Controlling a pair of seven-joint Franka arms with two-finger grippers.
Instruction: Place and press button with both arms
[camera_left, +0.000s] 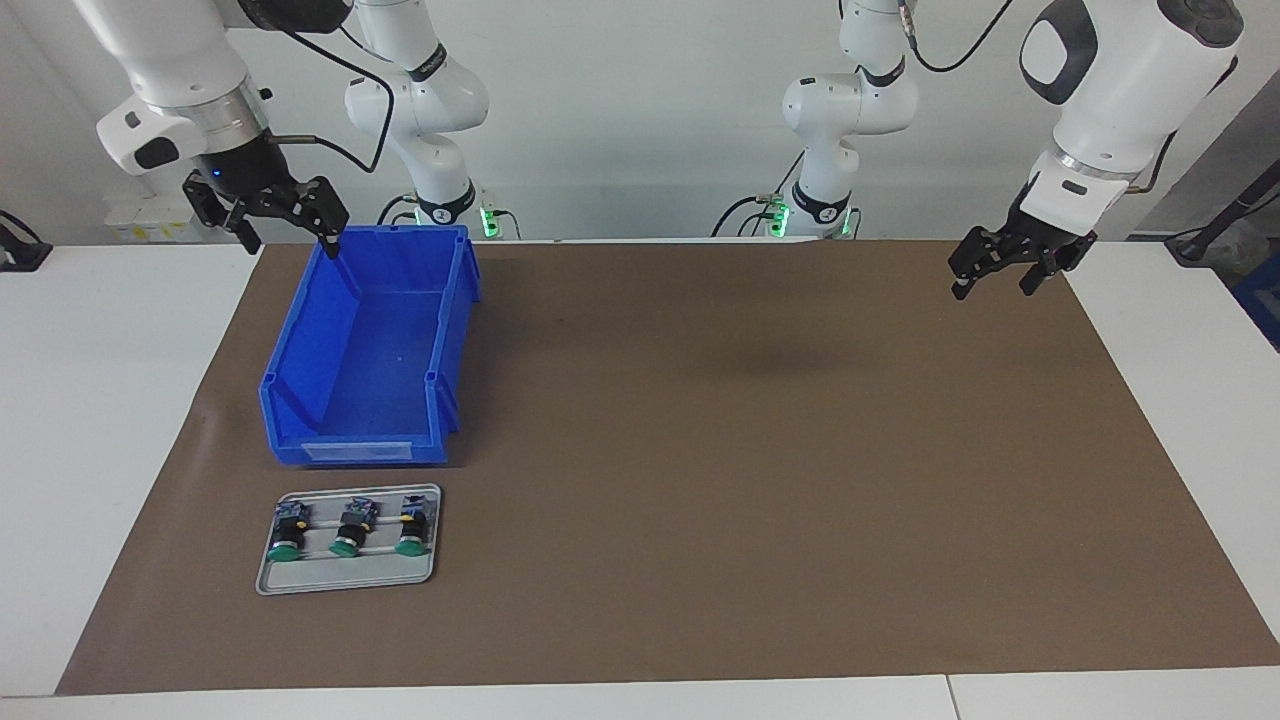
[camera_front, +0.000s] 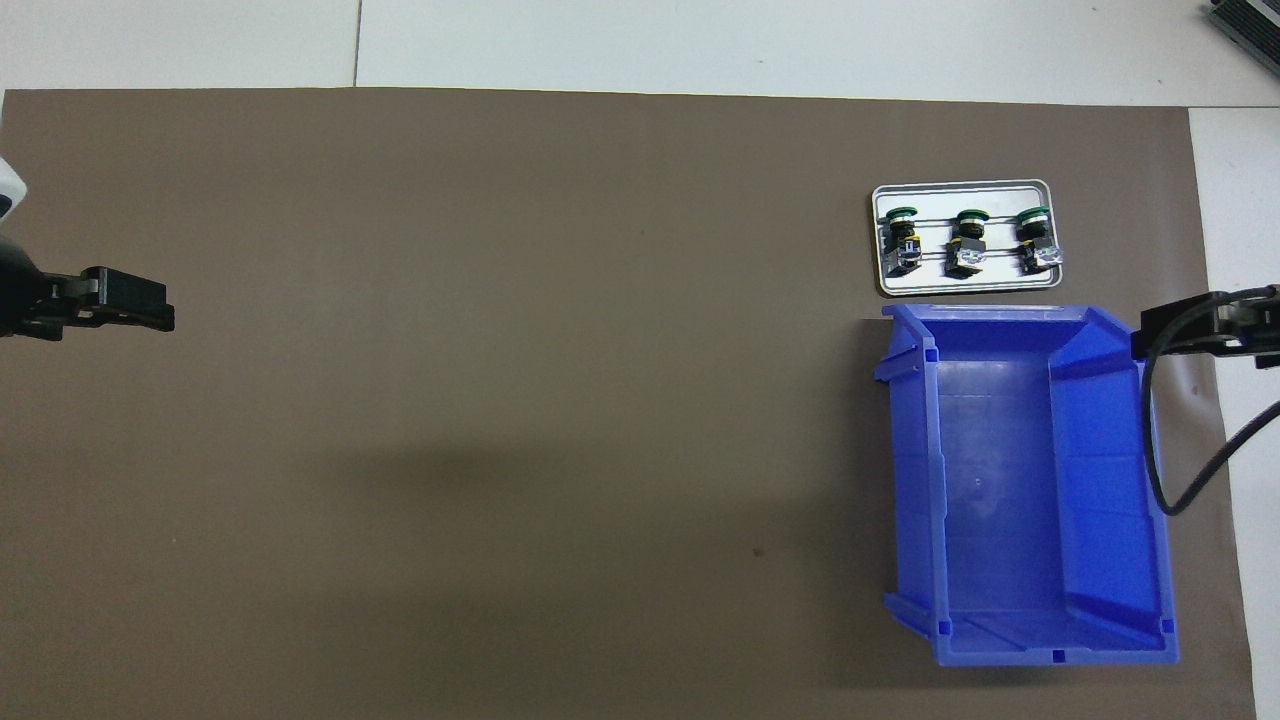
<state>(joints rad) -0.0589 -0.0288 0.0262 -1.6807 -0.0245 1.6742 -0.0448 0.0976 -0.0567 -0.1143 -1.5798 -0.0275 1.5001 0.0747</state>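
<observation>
A brown mat (camera_left: 700, 450) is spread over the white table (camera_left: 100, 400); on it, toward the right arm's end, a blue storage bin (camera_left: 370, 350) is set with nothing seen inside it; just beside the bin, farther from the robots, a small grey tray (camera_left: 345, 575) lies flat on the mat, close to the bin's lower front wall but not touching it.

Three green-capped push buttons are laid in a row on the tray, each on its side with the green cap turned away from the robots and the bluish-grey contact block toward the bin; the button nearest the table's end (camera_left: 288, 532), the middle button (camera_left: 352, 528) and the button nearest the table's centre (camera_left: 412, 524) are spaced apart and are touched by neither gripper.

The right gripper (camera_left: 290, 225) is held in the air over the bin's corner nearest the tray, at the rim on the table-end side; its fingers are seen spread apart and nothing is grasped between them.

The left gripper (camera_left: 995, 275) is held in the air over the mat's edge at the left arm's end of the table, well apart from the tray and bin; its fingers are likewise spread, released, with nothing between them.
</observation>
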